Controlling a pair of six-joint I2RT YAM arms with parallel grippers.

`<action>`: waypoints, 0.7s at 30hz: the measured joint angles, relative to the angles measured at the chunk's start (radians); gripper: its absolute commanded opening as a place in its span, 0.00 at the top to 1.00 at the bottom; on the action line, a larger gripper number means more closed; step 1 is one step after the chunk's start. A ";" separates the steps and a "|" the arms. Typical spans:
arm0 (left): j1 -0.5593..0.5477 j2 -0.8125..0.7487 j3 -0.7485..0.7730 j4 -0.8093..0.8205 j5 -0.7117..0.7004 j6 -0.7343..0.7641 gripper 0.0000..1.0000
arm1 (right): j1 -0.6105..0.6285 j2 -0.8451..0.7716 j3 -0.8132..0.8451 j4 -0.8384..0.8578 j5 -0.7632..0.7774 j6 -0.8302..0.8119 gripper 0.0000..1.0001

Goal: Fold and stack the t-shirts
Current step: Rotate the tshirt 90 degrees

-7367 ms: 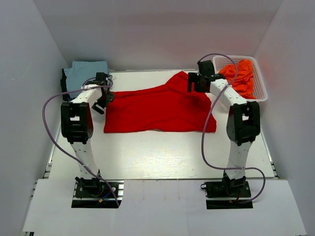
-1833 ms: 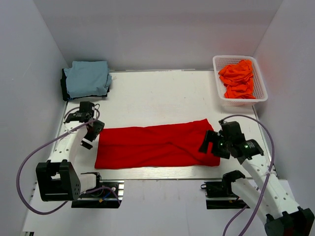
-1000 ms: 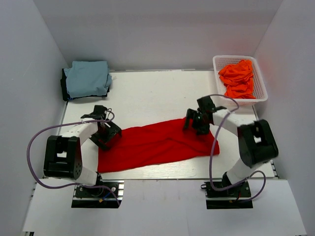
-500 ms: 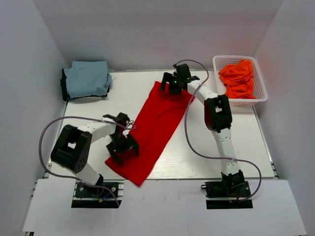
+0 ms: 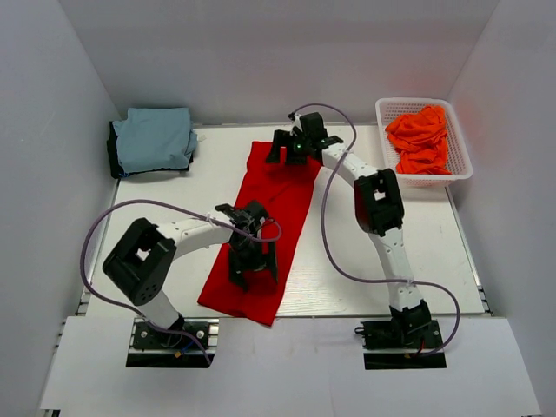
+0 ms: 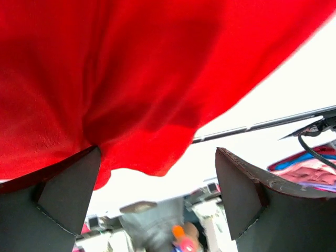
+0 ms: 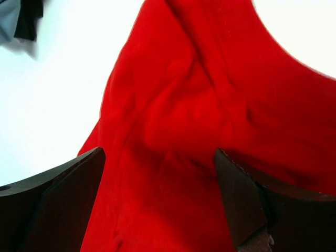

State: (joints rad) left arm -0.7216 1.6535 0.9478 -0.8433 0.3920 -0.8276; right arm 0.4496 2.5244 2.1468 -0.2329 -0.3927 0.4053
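Red shirt (image 5: 269, 217) lies as a strip, long axis running from the desk's (image 5: 391, 243) far edge to near edge. Right pincer (image 5: 294, 153) sits over the far end, left pincer (image 5: 252, 268) over the near end; both spread.

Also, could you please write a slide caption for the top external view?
Left gripper and right gripper, open, near opposite ends of the red t-shirt.

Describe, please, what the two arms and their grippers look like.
Both the left arm and right arm have white links with boxy black joint housings, on black bases. A purplish-grey cable loops loosely along each. The left gripper and right gripper are black, with dark wedge-shaped fingers.
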 measured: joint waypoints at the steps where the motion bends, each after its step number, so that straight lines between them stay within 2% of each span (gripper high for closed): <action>1: -0.006 -0.013 0.007 -0.001 -0.015 0.004 0.00 | 0.000 -0.020 -0.013 -0.015 0.005 -0.010 0.10; 5: -0.012 -0.096 0.082 -0.039 -0.138 0.012 0.00 | 0.012 -0.147 -0.082 -0.076 0.067 -0.064 0.10; 7: -0.002 -0.181 0.109 -0.055 -0.248 0.010 0.00 | 0.022 -0.214 -0.127 -0.091 0.114 -0.086 0.10; 9: 0.005 -0.265 0.124 -0.089 -0.356 -0.004 0.00 | 0.048 -0.342 -0.250 -0.096 0.161 -0.097 0.10; 13: 0.018 -0.360 0.134 -0.182 -0.529 -0.060 0.00 | 0.109 -0.485 -0.441 -0.112 0.221 -0.082 0.10; 16: 0.019 -0.372 0.124 -0.230 -0.583 -0.090 0.00 | 0.154 -0.502 -0.541 -0.126 0.244 -0.049 0.10; 21: 0.019 -0.410 0.076 -0.268 -0.586 -0.111 0.00 | 0.189 -0.459 -0.640 -0.167 0.255 0.010 0.10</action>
State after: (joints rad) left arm -0.7025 1.2434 1.0241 -1.1110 -0.1940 -0.9382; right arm 0.6384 2.0655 1.5066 -0.4004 -0.1379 0.4152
